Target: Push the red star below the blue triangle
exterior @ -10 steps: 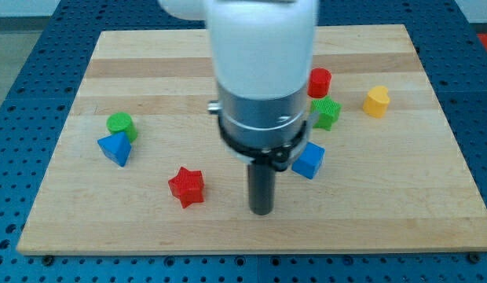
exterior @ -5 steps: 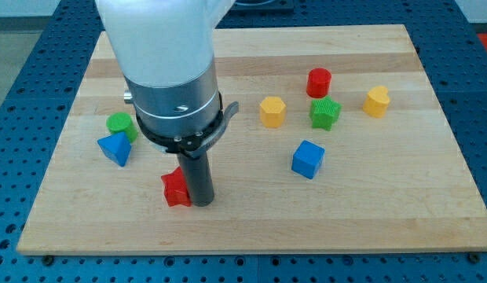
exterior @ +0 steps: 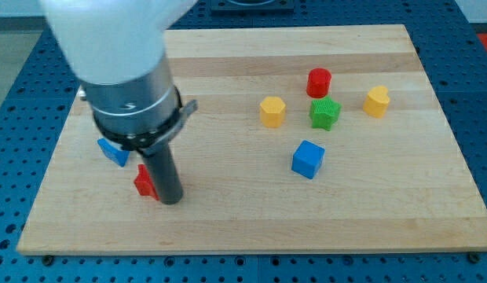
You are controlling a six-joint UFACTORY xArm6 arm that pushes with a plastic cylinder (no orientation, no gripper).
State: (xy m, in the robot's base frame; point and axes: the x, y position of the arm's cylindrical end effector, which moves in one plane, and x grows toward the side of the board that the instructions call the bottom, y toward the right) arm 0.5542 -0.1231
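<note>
The red star [exterior: 144, 183] lies near the board's lower left, partly hidden behind my rod. My tip [exterior: 171, 200] touches the star's right side. The blue triangle [exterior: 112, 151] sits just up and to the left of the star, partly covered by the arm's body. The star is below and slightly right of the triangle, with a small gap between them.
A yellow hexagonal block [exterior: 272, 112], a red cylinder [exterior: 319, 82], a green star-like block [exterior: 325, 113], a yellow heart-like block [exterior: 376, 101] and a blue cube [exterior: 308, 159] lie on the right half of the wooden board [exterior: 243, 228]. The arm hides the green cylinder.
My tip has moved left across the board, reached the red star and pushed it left toward the spot below the blue triangle. The arm now covers the green cylinder.
</note>
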